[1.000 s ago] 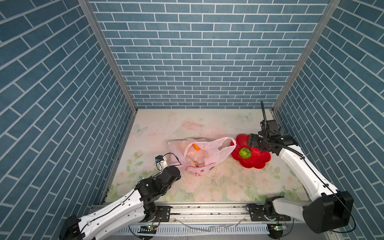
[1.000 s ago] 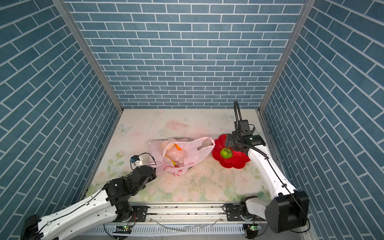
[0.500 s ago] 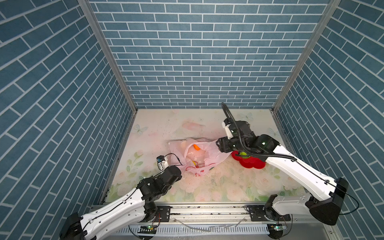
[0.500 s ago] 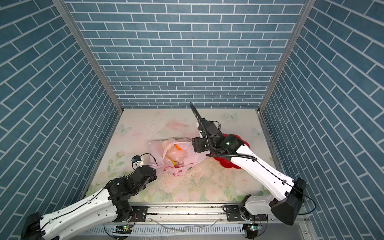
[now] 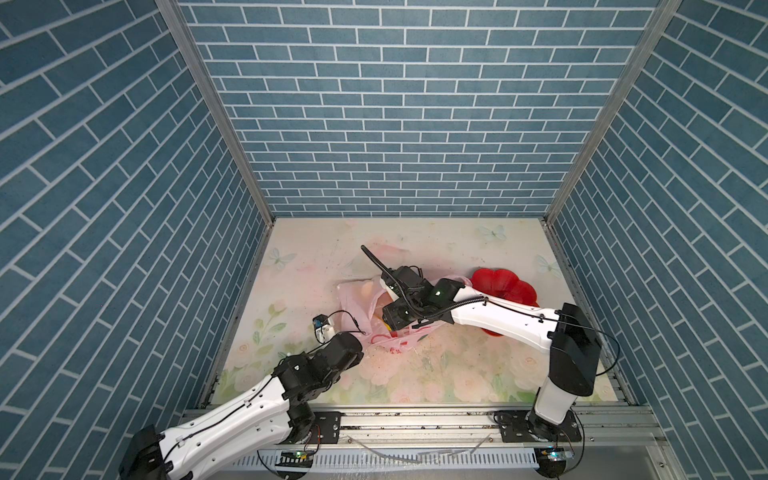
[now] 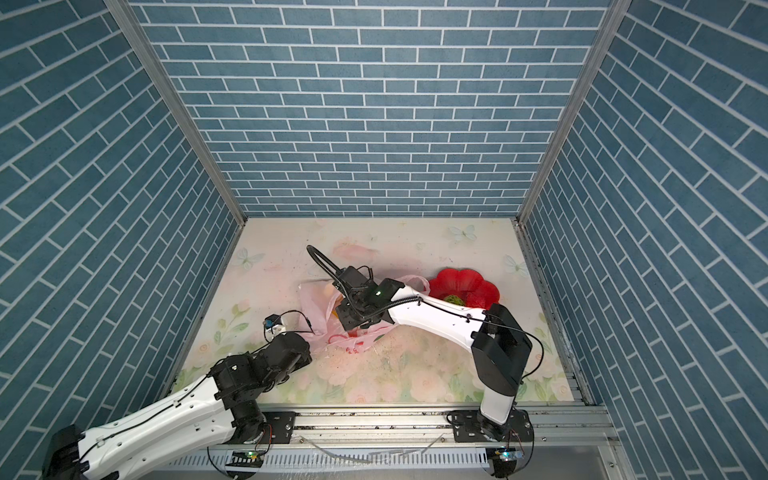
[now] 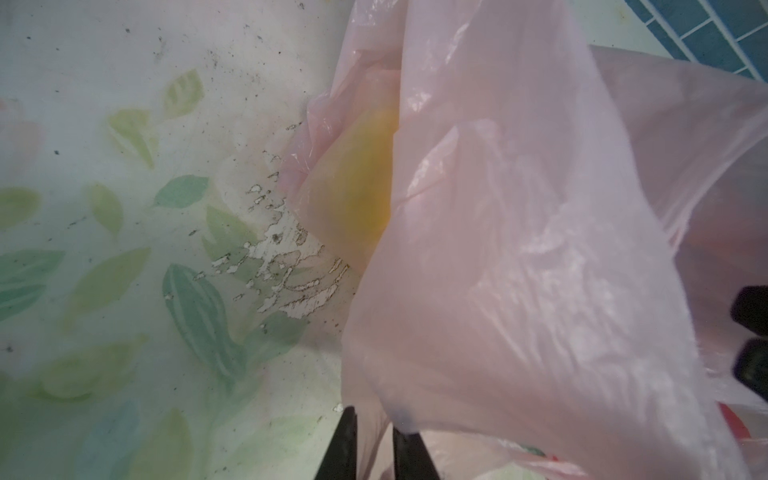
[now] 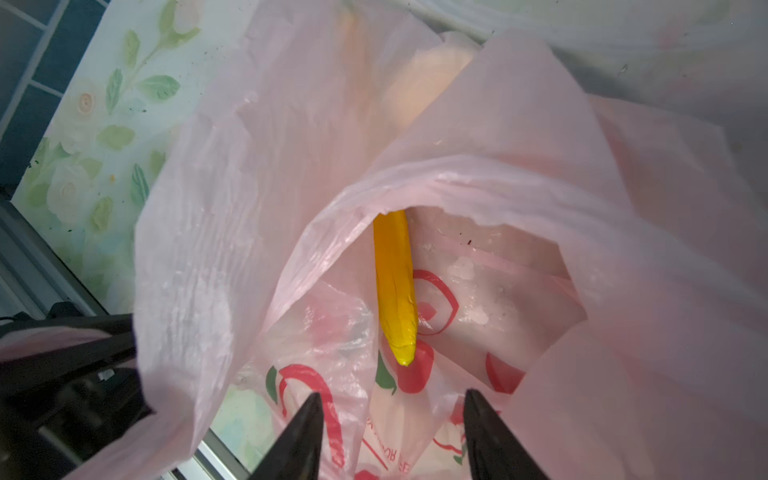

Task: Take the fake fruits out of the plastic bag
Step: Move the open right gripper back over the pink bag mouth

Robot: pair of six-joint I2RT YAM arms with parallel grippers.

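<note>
Pinching a fold of plastic bag (image 7: 519, 249) on table (image 7: 124, 104) with left gripper (image 7: 372, 420) jaws. Holding right gripper (image 8: 391, 392) jaws spread at bag's mouth; banana (image 8: 395, 286) inside. Red bag lettering, perhaps "RU", mostly unreadable.

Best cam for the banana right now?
Right wrist: the banana lies bare and sharp in the open mouth of the plastic bag. Left wrist shows only a yellow blur through the plastic. Both top views hide nearly all of it under the right arm.
</note>
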